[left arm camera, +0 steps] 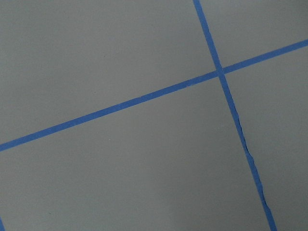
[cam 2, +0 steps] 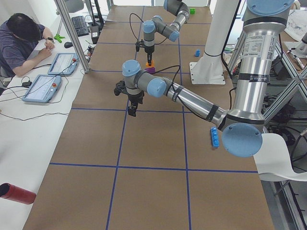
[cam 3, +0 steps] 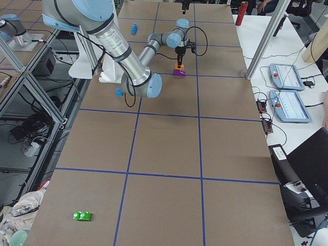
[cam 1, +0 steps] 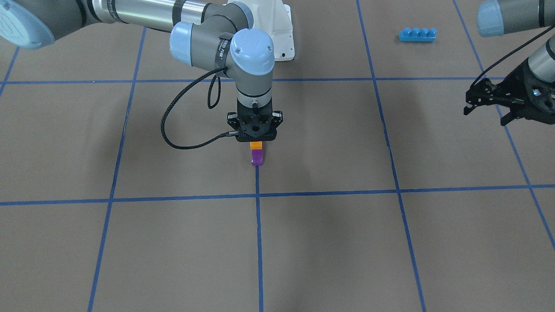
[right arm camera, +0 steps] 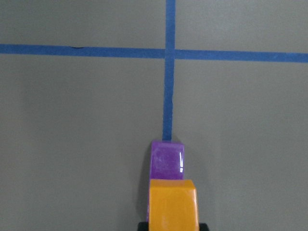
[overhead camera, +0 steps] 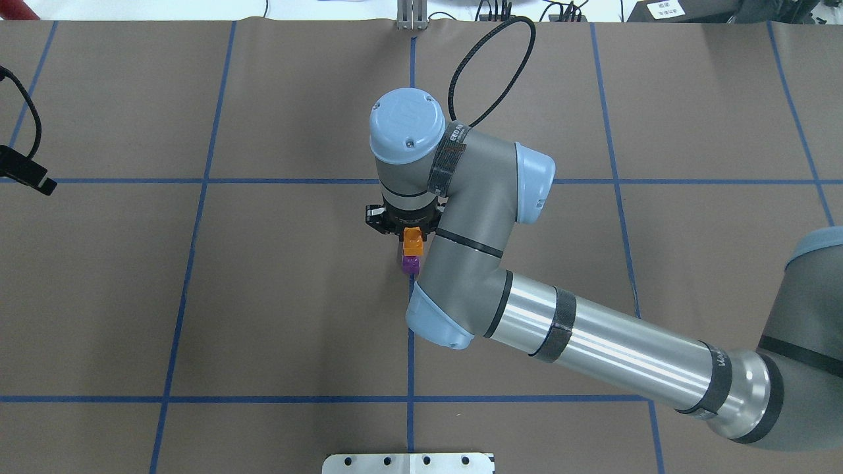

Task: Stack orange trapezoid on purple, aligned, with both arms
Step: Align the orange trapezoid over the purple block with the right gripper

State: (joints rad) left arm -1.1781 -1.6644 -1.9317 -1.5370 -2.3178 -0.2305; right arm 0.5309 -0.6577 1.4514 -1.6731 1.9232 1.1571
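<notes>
The orange trapezoid [cam 1: 256, 145] is in my right gripper [cam 1: 256, 142], which points straight down at the table's centre and is shut on it. The brick rests directly on top of the purple brick [cam 1: 257, 157], which stands on a blue tape line. The right wrist view shows the orange brick [right arm camera: 173, 202] over the purple one [right arm camera: 167, 159], roughly in line. Both also show in the overhead view, orange [overhead camera: 413, 242] and purple [overhead camera: 409, 264]. My left gripper [cam 1: 484, 115] is open and empty, hovering far off to the side above bare table.
A long blue four-stud brick [cam 1: 417, 34] lies near the robot's base. A small blue brick [cam 2: 197, 52] sits by the white base plate [cam 1: 282, 30]. A green brick [cam 3: 82, 216] lies at the right end. An operator [cam 2: 21, 43] sits beside the table.
</notes>
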